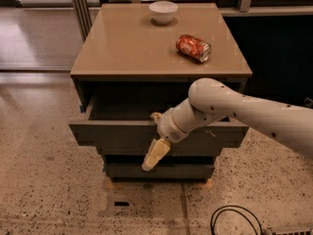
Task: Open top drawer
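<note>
The top drawer (112, 133), a dark grey-brown front under the tan cabinet top, stands pulled partly out, with its dark inside showing behind the front. My gripper (155, 135) is at the middle of the drawer front. One cream finger (156, 116) hooks over the front's top edge into the drawer. The other finger (155, 154) hangs down in front of it. The fingers are spread wide apart. My white arm (244, 109) reaches in from the right.
A white bowl (163, 11) and a red can (193, 48) lying on its side sit on the cabinet top (127, 48). Two narrower drawer fronts (161, 170) lie below. A black cable (234, 219) loops on the speckled floor at lower right.
</note>
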You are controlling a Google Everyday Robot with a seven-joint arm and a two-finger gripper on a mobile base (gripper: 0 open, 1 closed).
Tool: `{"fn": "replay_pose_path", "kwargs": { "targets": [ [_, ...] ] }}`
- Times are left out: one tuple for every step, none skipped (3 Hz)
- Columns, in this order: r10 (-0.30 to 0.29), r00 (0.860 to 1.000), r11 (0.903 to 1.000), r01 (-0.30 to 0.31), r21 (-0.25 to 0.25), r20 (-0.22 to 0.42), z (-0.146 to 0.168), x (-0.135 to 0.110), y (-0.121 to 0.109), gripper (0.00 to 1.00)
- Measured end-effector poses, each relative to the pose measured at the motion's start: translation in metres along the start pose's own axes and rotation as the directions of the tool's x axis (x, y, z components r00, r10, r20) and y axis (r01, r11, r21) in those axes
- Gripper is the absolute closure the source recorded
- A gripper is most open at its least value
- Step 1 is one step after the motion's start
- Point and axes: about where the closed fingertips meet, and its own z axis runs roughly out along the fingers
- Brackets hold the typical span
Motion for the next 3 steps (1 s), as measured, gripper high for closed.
{"fn": "replay_pose_path", "kwargs": {
  "targets": [
    [0.001,1.000,1.0000,-0.001,-0.002,0.005,-0.001,-0.002,0.002,0.00],
    [0.010,0.999,0.9998,-0.010,-0.015,0.035,-0.002,-0.006,0.015,0.00],
    [0.010,0.999,0.9998,-0.010,-0.015,0.035,-0.002,-0.006,0.015,0.00]
  ]
}}
